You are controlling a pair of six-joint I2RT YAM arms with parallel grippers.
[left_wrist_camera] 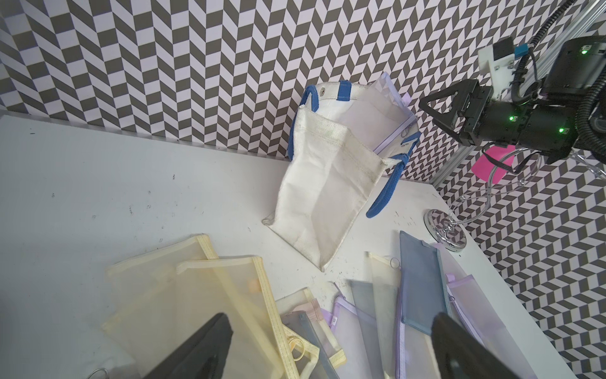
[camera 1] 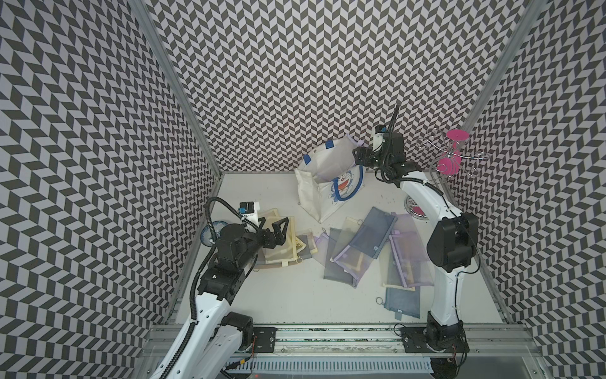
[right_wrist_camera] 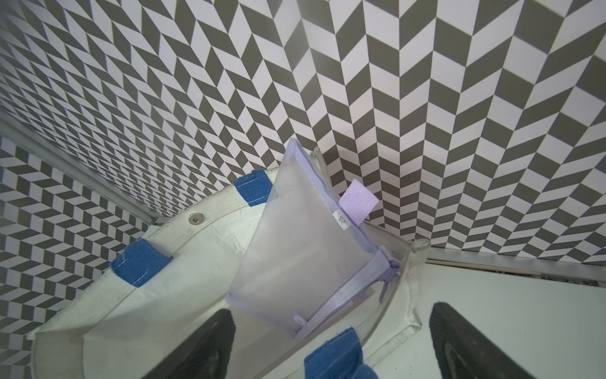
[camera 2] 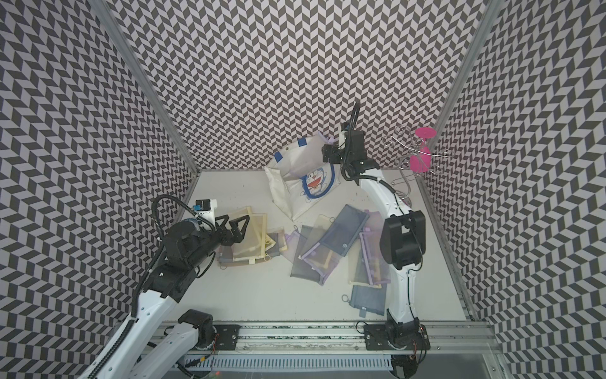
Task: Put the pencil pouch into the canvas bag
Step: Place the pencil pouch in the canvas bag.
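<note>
The canvas bag [camera 1: 314,193] stood upright on the white table [camera 1: 278,295], its mouth spread open and the printed cat side facing the arm bases, with one blue handle hanging down over that front. The pencil pouch [right_wrist_camera: 301,249], a pale lilac see-through mesh one, stood on end inside the bag, leaning against the bag's inner wall at the corner nearest the right arm. Its lower part was down in the bag, while its upper corner and lilac pull tab stuck up above the rim; both top views showed it poking out of the mouth [camera 1: 337,154]. The right gripper [camera 1: 356,157] hovered just beside that corner of the bag, level with the rim. In the right wrist view its two black fingers [right_wrist_camera: 210,347] stood wide apart, one over the bag's mouth and the other outside the bag, and they pinched nothing; the pouch lay clear of both. The left gripper [camera 1: 272,226] hung well apart from the bag, on the side away from the right arm, above a pile of loose yellow mesh pouches [camera 1: 278,242]. Its fingers were also spread wide and empty. More loose pouches, grey-blue and lilac [camera 1: 373,233], lay scattered on the table in front of the bag, near its cat side.
</note>
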